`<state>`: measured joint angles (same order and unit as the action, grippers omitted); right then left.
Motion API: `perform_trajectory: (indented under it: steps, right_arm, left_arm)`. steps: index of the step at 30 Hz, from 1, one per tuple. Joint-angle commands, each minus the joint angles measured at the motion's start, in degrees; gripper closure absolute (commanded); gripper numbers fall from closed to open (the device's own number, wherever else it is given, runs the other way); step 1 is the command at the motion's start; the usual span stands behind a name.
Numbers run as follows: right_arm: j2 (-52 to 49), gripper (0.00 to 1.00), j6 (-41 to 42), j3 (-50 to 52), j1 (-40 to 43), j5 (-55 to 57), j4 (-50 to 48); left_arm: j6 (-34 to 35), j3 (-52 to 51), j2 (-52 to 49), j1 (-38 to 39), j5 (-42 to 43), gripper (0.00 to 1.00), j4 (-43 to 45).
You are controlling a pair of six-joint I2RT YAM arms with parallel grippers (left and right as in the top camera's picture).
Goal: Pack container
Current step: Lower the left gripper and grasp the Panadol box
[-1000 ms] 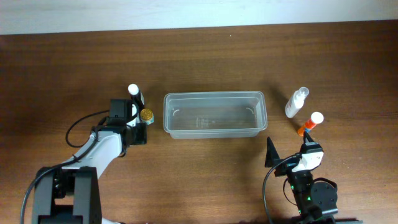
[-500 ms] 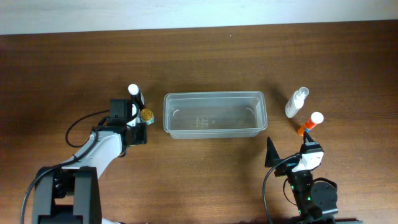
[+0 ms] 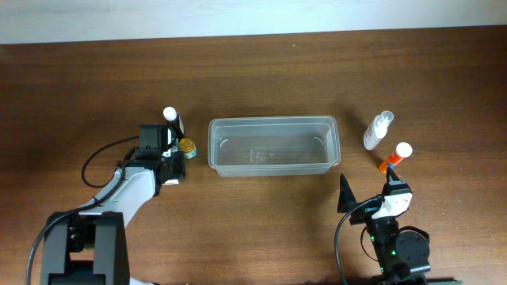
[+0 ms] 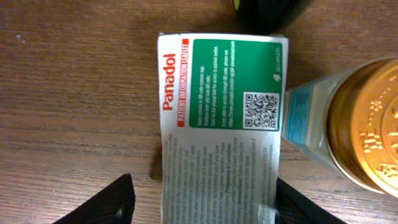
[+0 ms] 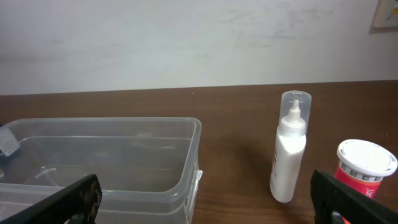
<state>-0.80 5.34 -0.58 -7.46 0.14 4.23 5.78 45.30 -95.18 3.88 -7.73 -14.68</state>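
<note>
The left end effector [image 4: 202, 202] stands spread astride a flat Panadol box [image 4: 217, 124], seemingly without clamping it, the right end effector [image 5: 205, 202] gapes wide, and between them the container [image 3: 273, 147], a clear, round-cornered, rimmed tub, sits empty mid-bench [image 3: 253, 71].

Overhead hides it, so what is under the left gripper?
A Panadol box lies flat on the table between the open fingers of the left gripper, beside a gold-lidded jar. Overhead, the gripper covers the box.
</note>
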Motion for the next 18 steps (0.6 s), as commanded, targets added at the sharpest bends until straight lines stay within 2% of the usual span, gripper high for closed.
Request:
perform_trajectory:
  steps: [1,7,18]
  right_arm:
    - [0.4,0.02,-0.5,0.3,0.5,-0.1,0.3]
    - [0.4,0.02,-0.5,0.3,0.5,-0.1,0.3]
    - [0.4,0.02,-0.5,0.3,0.5,-0.1,0.3]
  left_arm:
    - [1.5,-0.4,-0.8,-0.3,-0.7,0.34,0.3]
    - [1.5,-0.4,-0.8,-0.3,-0.4,0.45,-0.3]
    - [1.4,-0.4,-0.8,-0.3,-0.1,0.45,-2.2]
